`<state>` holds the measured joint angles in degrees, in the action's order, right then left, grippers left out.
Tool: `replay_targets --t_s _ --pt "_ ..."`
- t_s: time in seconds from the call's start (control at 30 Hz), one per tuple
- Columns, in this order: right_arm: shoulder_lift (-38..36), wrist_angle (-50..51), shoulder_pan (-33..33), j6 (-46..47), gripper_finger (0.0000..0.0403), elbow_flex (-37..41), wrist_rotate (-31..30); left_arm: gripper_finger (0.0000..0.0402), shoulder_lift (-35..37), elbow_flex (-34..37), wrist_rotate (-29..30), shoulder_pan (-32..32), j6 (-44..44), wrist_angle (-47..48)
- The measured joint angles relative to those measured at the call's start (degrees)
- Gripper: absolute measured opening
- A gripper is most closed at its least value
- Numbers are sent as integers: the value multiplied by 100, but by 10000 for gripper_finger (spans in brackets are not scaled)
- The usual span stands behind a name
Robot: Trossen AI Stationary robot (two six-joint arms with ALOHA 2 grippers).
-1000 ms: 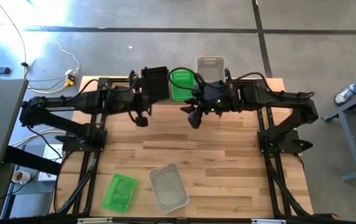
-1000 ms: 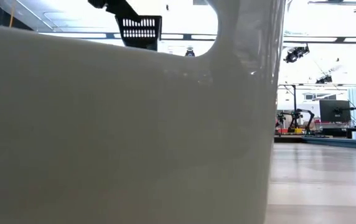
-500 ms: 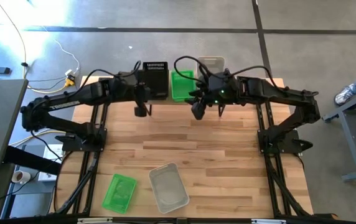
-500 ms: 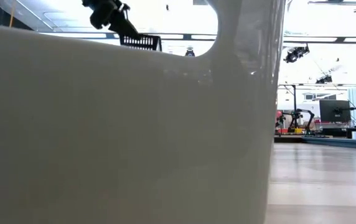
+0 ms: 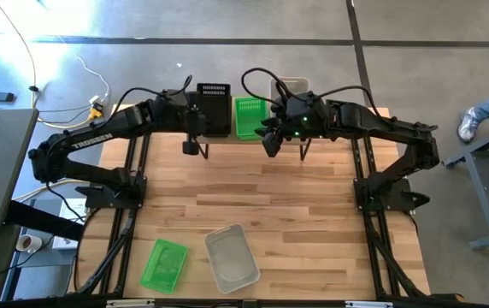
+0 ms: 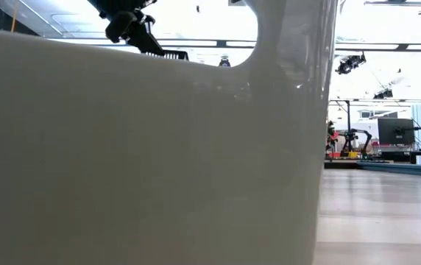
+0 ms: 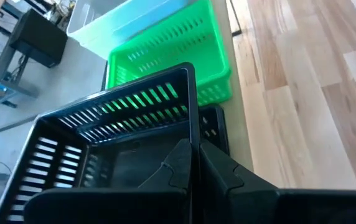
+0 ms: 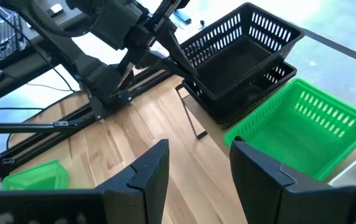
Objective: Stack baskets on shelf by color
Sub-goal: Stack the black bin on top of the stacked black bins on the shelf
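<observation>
2 black baskets [image 8: 240,68] show nested on the shelf [image 5: 227,137] only from my wrists; overhead they read as 1. My left gripper [image 7: 193,165] pinches the upper one's rim; my right gripper [image 8: 196,165] hangs spread. 2 green, 2 clear baskets visible.

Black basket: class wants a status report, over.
Left end effector shut on black basket, lowering onto black stack. Right end effector open, empty, beside green basket. Nothing blocking.
</observation>
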<state>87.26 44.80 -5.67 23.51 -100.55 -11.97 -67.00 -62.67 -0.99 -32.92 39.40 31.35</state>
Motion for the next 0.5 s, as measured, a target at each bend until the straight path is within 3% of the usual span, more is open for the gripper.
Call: replay_targets --t_s 0.5 --pt "0 0 2 109 154 0 -148 6 -404 4 -9 -49 -15 -29"
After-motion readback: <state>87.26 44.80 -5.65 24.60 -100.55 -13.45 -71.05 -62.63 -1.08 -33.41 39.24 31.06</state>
